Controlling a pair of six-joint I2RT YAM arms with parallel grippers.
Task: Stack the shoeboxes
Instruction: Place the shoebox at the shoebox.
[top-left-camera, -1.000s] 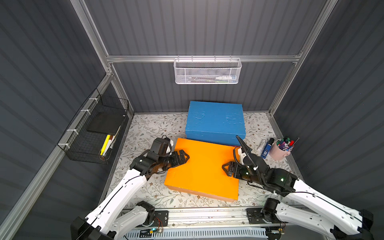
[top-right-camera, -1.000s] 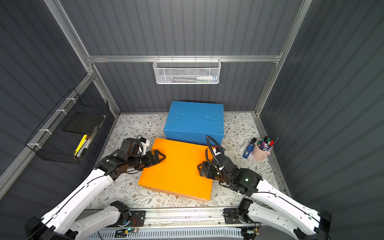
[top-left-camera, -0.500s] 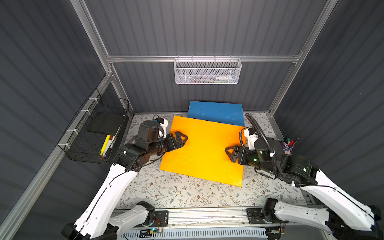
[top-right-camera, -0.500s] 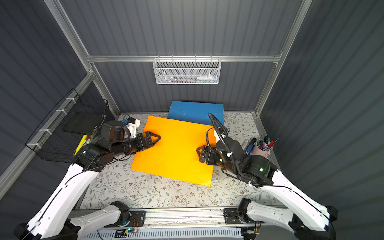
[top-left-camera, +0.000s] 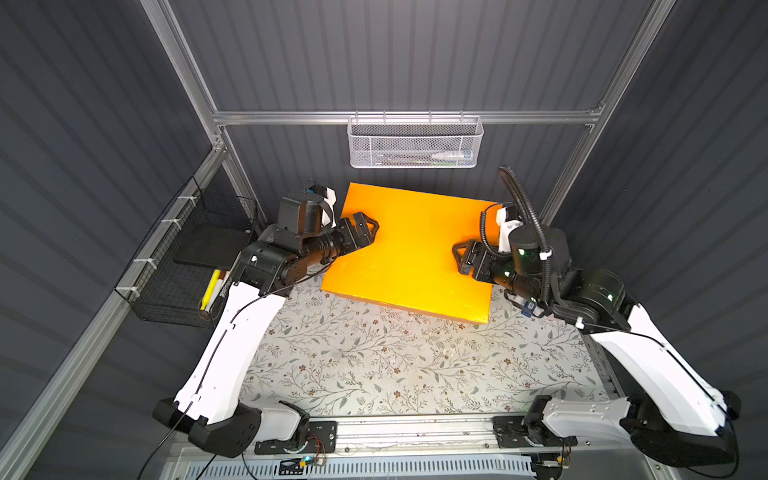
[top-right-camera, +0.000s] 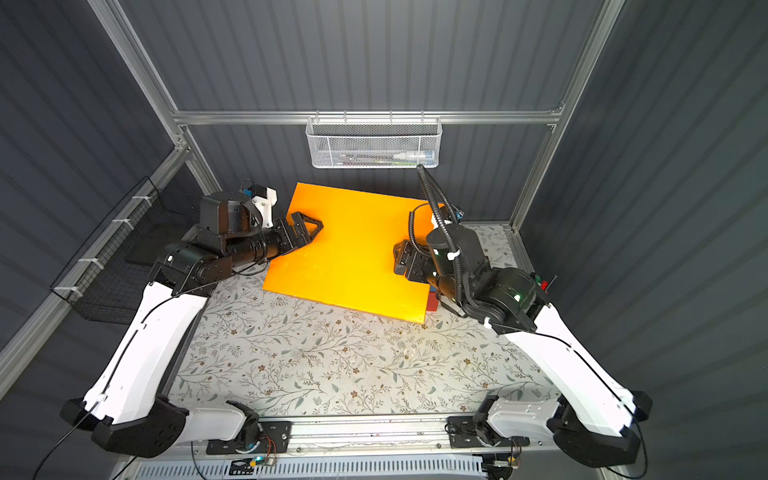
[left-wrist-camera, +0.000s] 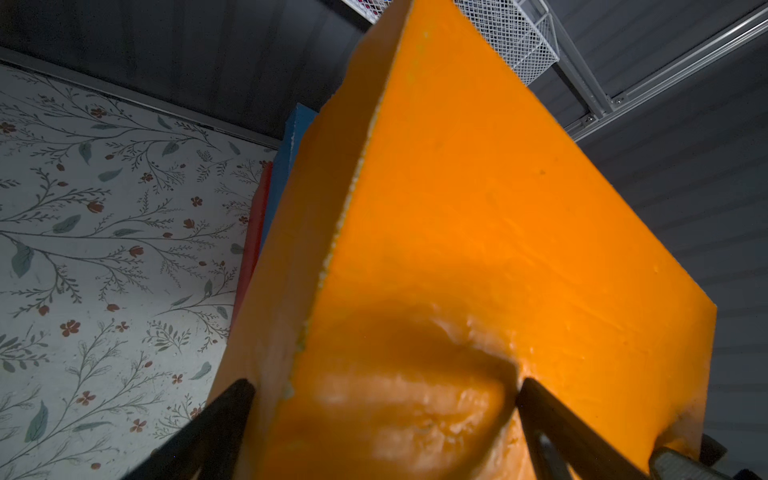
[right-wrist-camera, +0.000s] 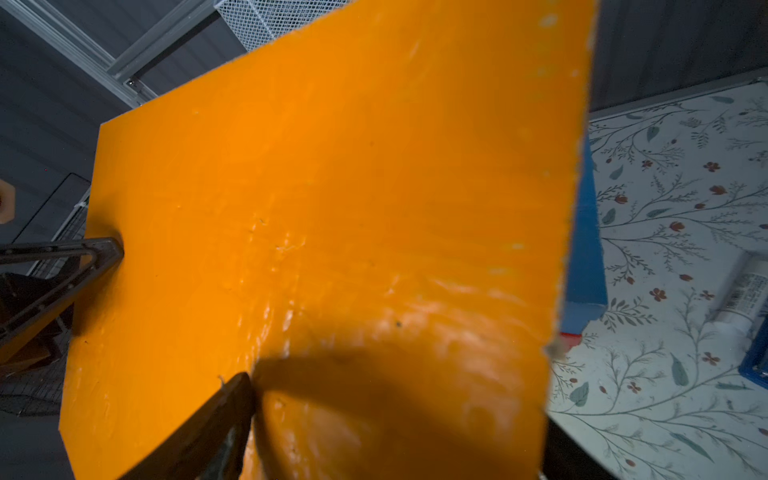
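Note:
Both grippers hold the orange shoebox (top-left-camera: 415, 253) (top-right-camera: 353, 253) in the air at the back of the table, tilted. My left gripper (top-left-camera: 365, 228) (left-wrist-camera: 384, 395) is shut on its left short edge, one finger on the lid and one under the box. At the opposite edge my right gripper (top-left-camera: 459, 259) (right-wrist-camera: 395, 403) is shut in the same way. Under the orange box, the wrist views show the blue shoebox (left-wrist-camera: 286, 166) (right-wrist-camera: 584, 249) lying on the red shoebox (left-wrist-camera: 253, 237) (right-wrist-camera: 569, 334). From above, the orange box almost hides both.
A black wire basket (top-left-camera: 195, 257) on the left wall holds a flat black slab (top-left-camera: 212, 247) and markers. A white mesh basket (top-left-camera: 413, 145) hangs on the back wall just above the box. A white tube (right-wrist-camera: 744, 291) lies on the floral tabletop (top-left-camera: 374, 365) at the right.
The orange shoebox has risen off the table's front and moved back, covering the blue shoebox. Both arms rose and reached back with it, still gripping.

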